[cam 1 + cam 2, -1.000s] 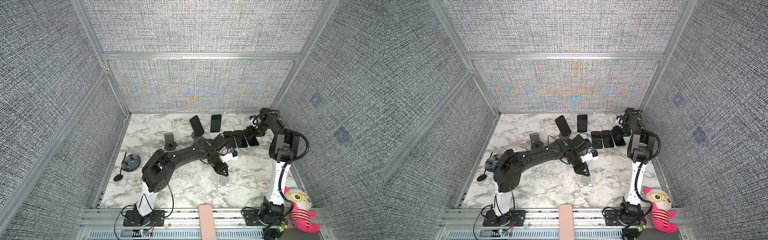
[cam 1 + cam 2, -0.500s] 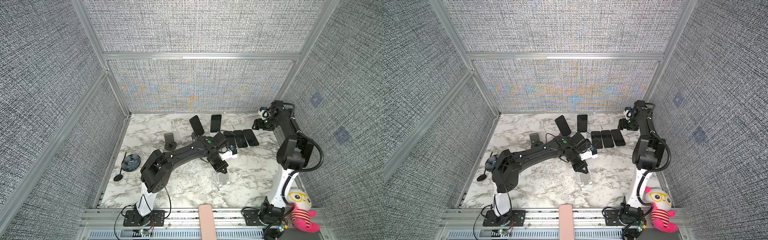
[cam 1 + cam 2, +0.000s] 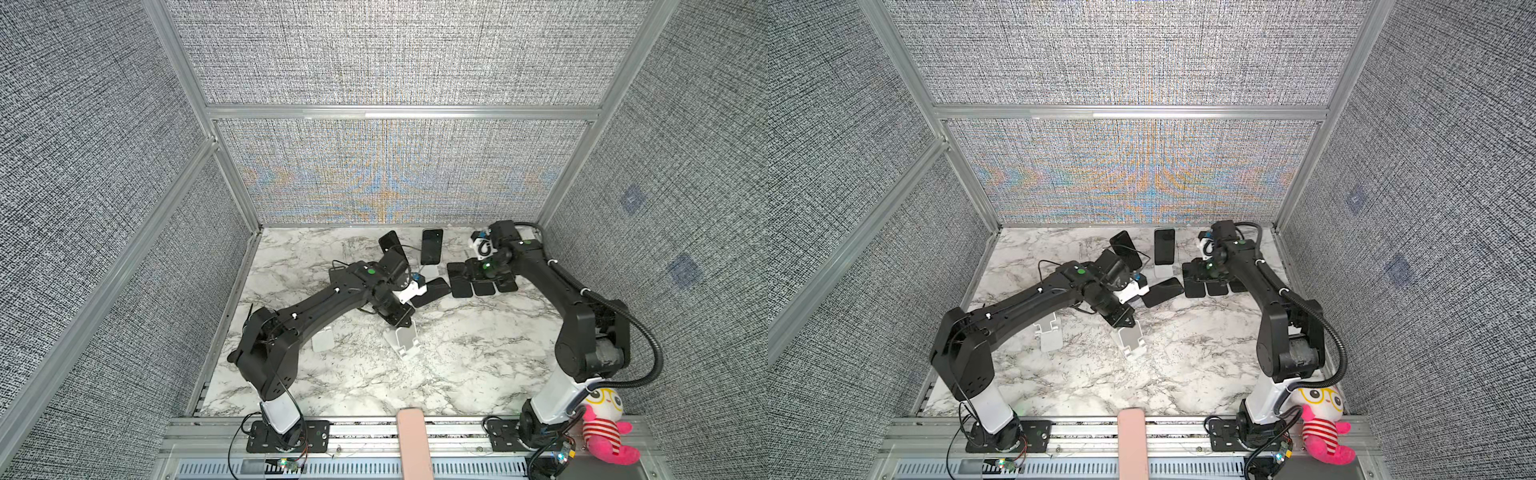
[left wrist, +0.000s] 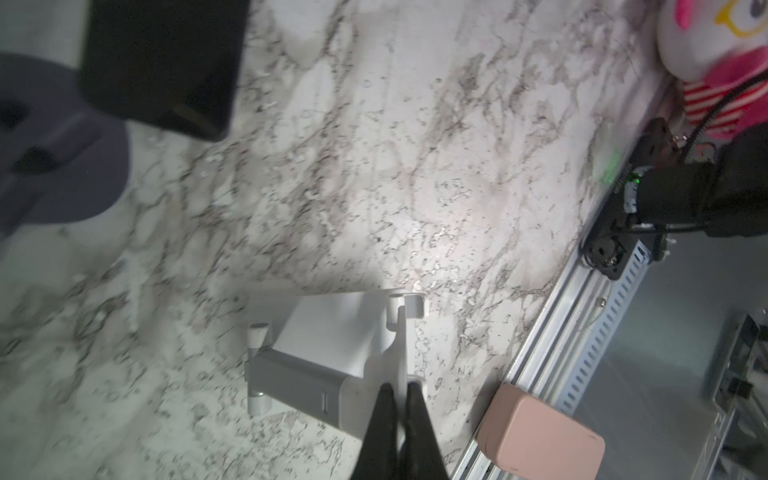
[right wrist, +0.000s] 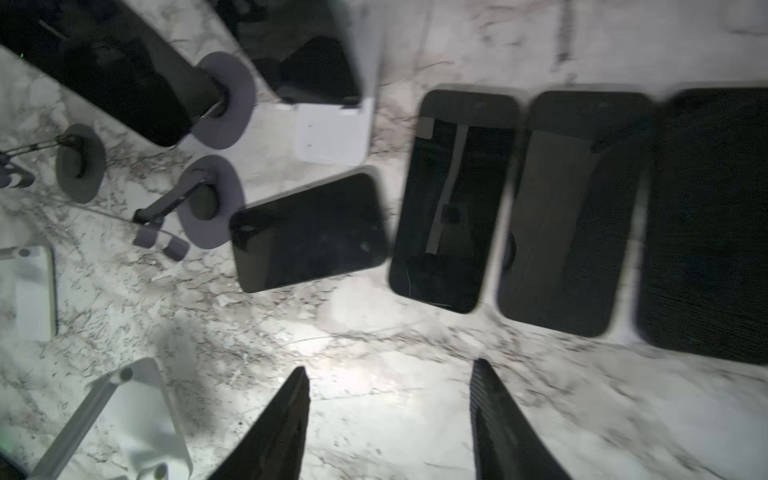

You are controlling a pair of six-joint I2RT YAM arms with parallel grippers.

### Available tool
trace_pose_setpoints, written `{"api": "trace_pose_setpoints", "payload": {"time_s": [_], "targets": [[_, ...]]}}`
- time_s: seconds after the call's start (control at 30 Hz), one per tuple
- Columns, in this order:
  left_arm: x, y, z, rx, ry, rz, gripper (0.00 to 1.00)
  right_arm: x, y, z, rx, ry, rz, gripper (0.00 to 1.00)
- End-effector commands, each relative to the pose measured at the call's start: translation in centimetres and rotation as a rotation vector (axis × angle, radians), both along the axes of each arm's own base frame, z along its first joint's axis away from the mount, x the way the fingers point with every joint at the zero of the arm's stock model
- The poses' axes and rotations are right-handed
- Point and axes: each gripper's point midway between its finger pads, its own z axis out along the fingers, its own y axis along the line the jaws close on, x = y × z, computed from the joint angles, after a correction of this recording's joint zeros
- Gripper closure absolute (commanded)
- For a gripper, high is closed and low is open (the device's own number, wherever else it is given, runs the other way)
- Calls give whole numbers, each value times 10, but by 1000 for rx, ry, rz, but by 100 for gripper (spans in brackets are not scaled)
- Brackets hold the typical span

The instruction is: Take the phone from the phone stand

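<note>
My left gripper (image 3: 399, 322) (image 4: 401, 392) is shut on the thin upright plate of an empty white phone stand (image 3: 405, 340) (image 4: 328, 332) in the middle of the table. At the back a black phone (image 3: 431, 246) (image 5: 307, 54) leans on another white stand (image 5: 332, 133). Left of it a second phone (image 3: 390, 242) sits on a dark stand. A loose phone (image 3: 432, 291) (image 5: 307, 232) lies flat and askew. My right gripper (image 3: 482, 272) (image 5: 390, 365) hangs open over a row of three flat phones (image 3: 482, 286) (image 5: 453, 199), with nothing between its fingers.
Another empty white stand (image 3: 322, 338) lies at the left, by the left arm. An empty dark stand with a round base (image 5: 208, 199) stands near the loose phone. A pink block (image 3: 411, 440) rests on the front rail. A plush toy (image 3: 604, 424) sits at the front right.
My left gripper has dragged the white stand to the left, and the arm no longer hides the loose phone. The right gripper rose from the phone row, swung left over it, and its jaws have narrowed.
</note>
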Motion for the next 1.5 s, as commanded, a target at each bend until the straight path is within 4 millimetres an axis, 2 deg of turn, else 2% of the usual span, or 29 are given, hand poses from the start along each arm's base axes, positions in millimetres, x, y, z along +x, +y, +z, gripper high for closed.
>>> {"api": "trace_pose_setpoints", "payload": {"time_s": [0.0,0.17,0.33,0.47,0.63,0.77,1.1,1.2,1.3,1.47], "targets": [[23,20,0,27,-17,122,100,11,39,-1,55,-68,-30,59],[44,44,-1,15,-38,206,100,13,86,-18,86,-112,-44,78],[77,70,-5,-14,-51,347,100,22,116,-37,70,-125,-43,89],[93,79,-12,-3,-41,410,100,26,134,-52,15,-130,-34,95],[101,88,-15,-1,-41,456,98,39,138,-70,0,-123,-87,96],[100,88,-12,-13,-41,455,75,43,139,-83,-10,-109,-117,96],[96,91,-6,-10,-39,460,50,46,143,-108,-37,-72,-134,94],[95,92,4,-19,-59,465,42,39,141,-115,-60,-50,-131,94],[94,93,18,-42,-87,468,42,27,136,-117,-92,-32,-125,94],[93,94,39,-79,-136,472,42,-8,122,-117,-112,6,-121,94]]}}
